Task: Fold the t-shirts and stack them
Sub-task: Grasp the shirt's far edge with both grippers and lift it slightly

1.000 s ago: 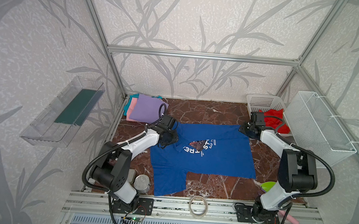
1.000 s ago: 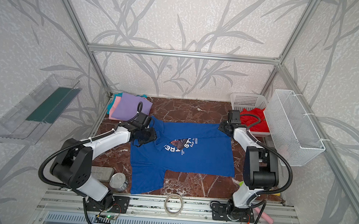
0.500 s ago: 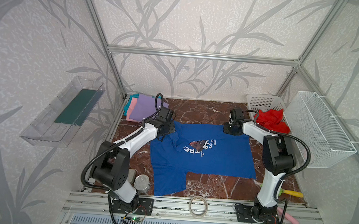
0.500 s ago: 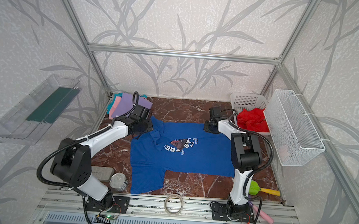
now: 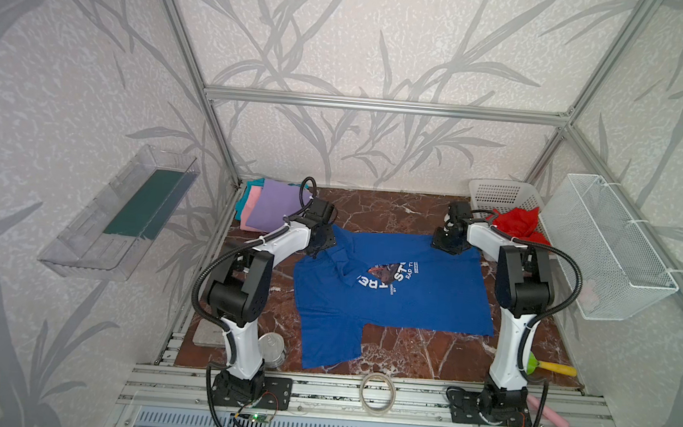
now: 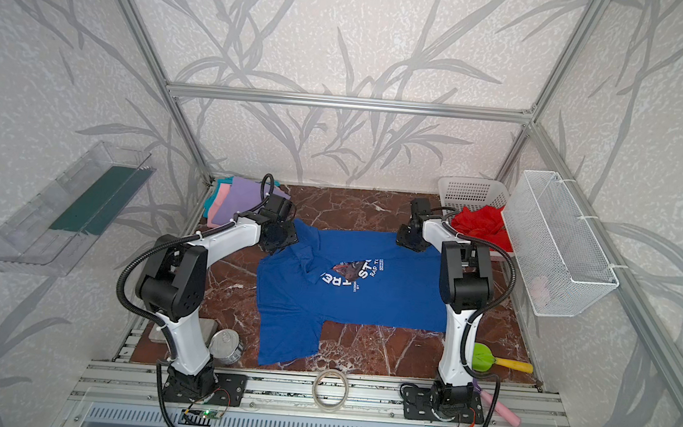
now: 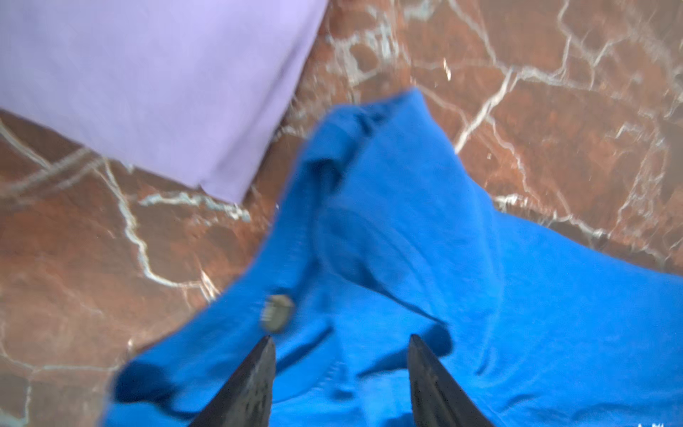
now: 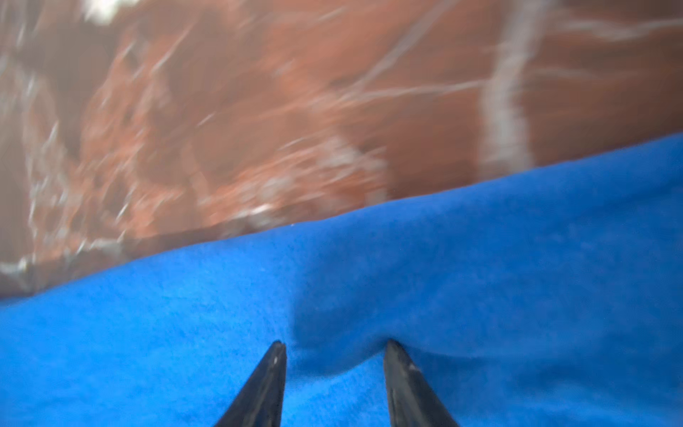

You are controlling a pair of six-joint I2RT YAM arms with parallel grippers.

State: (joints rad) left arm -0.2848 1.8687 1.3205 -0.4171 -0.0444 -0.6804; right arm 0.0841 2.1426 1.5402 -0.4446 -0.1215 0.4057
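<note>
The blue shirt [image 5: 408, 295] lies spread on the marble table [image 5: 394, 210], print side up, with one corner close to the white basket [image 5: 499, 193]. Its long axis runs across the table. The hem end lies on the basket's side and the collar end points away from the basket. The white lettering [image 5: 385, 276] slants along that axis. One sleeve sticks out at the corner farthest from the basket. The other sleeve is bunched up — creased in beside the collar.

The right claw [image 8: 335, 343] is down on the shirt's edge at the corner closest to the basket. Its fingers stand apart with a hump of blue cloth between the tips; whether they grip that hump I cannot tell. The left claw [image 7: 342, 337] is over the collar at the end away from the basket, its fingers spread wide above the cloth.

The red shirt [image 5: 516, 222] lies crumpled in the basket. The folded pile — lavender shirt [image 5: 269, 209] on top, pink shirt [image 5: 252, 203] and teal shirt [image 5: 252, 183] showing at its edge — sits in the corner opposite the basket, along the same wall.
</note>
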